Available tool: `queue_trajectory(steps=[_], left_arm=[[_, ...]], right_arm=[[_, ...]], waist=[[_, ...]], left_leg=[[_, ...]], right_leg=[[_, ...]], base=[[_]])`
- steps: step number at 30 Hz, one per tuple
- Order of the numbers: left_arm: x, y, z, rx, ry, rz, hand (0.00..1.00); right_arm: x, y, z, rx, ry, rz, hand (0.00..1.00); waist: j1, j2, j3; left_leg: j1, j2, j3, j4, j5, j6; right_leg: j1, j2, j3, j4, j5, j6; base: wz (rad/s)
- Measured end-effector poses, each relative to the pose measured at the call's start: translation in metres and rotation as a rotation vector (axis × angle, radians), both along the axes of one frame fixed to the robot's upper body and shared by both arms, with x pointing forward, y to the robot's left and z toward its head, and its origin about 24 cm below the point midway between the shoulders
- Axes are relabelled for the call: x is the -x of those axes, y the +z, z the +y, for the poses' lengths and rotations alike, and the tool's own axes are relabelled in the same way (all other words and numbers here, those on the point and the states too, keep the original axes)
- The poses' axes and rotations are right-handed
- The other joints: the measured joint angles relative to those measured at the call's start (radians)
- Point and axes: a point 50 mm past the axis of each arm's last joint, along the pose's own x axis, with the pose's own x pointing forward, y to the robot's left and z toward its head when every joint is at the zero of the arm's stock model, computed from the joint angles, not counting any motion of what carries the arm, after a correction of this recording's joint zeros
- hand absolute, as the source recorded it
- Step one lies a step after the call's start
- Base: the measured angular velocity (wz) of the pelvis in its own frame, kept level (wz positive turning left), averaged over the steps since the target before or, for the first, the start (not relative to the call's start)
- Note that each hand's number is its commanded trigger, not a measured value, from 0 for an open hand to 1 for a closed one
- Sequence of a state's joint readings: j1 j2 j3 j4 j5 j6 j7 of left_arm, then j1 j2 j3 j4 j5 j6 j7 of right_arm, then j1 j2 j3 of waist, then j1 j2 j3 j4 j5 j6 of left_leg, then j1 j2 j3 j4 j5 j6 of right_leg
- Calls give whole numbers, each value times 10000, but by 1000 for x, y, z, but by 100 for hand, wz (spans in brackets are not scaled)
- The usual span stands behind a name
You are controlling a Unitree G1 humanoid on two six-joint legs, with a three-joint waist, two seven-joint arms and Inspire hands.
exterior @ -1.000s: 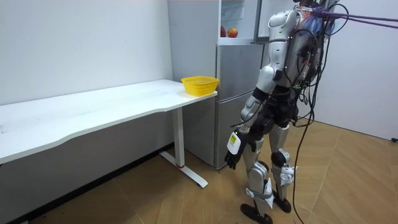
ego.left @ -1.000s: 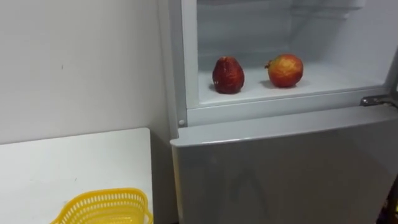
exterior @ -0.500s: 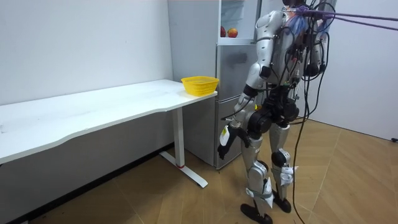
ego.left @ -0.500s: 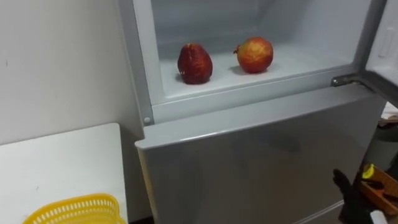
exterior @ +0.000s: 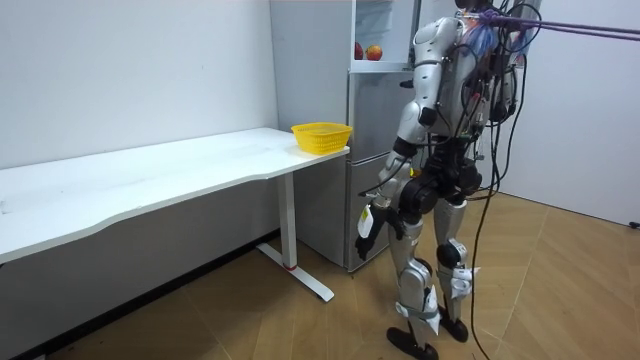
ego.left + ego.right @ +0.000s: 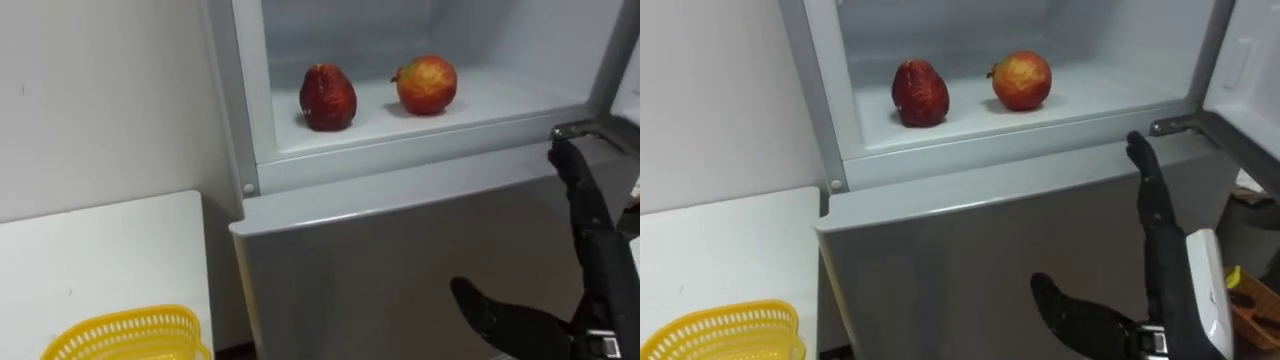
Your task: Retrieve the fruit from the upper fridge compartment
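Now the right hand [image 6: 1165, 285] has risen straight-fingered before the lower door [image 6: 970, 260].

- The shelf [image 6: 500, 100] of the upper fridge compartment was seen with two fruits laid directly on it.
- A dark red fruit [image 6: 328, 97] was set toward the shelf's left, near the front edge.
- A red-and-yellow fruit [image 6: 427, 84] was placed to its right, a little further back and apart from it.
- The white tabletop [image 6: 110, 260] was seen just beside the fridge.
- A yellow basket [image 6: 125, 338] was set on the tabletop, at the end nearest the fridge.
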State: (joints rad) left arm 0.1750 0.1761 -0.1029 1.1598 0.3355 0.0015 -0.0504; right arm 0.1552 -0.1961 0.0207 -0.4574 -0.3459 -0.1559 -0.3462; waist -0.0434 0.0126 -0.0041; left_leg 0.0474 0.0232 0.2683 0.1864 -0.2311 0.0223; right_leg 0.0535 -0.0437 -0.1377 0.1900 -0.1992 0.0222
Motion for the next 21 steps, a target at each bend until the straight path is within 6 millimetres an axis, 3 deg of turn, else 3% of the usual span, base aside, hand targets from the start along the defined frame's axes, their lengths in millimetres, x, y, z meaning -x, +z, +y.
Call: queue_trajectory(steps=[5, 15, 21], left_arm=[[-1, 0, 1, -34, -2, 50, 0], [2, 1, 9, -39, -295, 372, 0], [6, 1, 9, 143, -280, 629, 0]], right_arm=[[-3, 20, 4, 276, 115, -1025, 0], [-20, 59, 1, 390, -163, -2984, 0], [-31, 68, -2, -119, 9, -3286, 0]], waist=[[111, -169, 30], [252, -564, 59], [367, -613, 69]], left_leg=[[-16, 1, -4, 22, 14, -22], [2, -16, -361, 130, 23, -37], [43, -31, -657, 186, 37, -50]], right_leg=[[6, 29, -66, -6, 18, -28], [274, -7, -713, -69, 24, -35], [386, -25, -905, -68, 23, -34]], base=[[0], [12], [11]])
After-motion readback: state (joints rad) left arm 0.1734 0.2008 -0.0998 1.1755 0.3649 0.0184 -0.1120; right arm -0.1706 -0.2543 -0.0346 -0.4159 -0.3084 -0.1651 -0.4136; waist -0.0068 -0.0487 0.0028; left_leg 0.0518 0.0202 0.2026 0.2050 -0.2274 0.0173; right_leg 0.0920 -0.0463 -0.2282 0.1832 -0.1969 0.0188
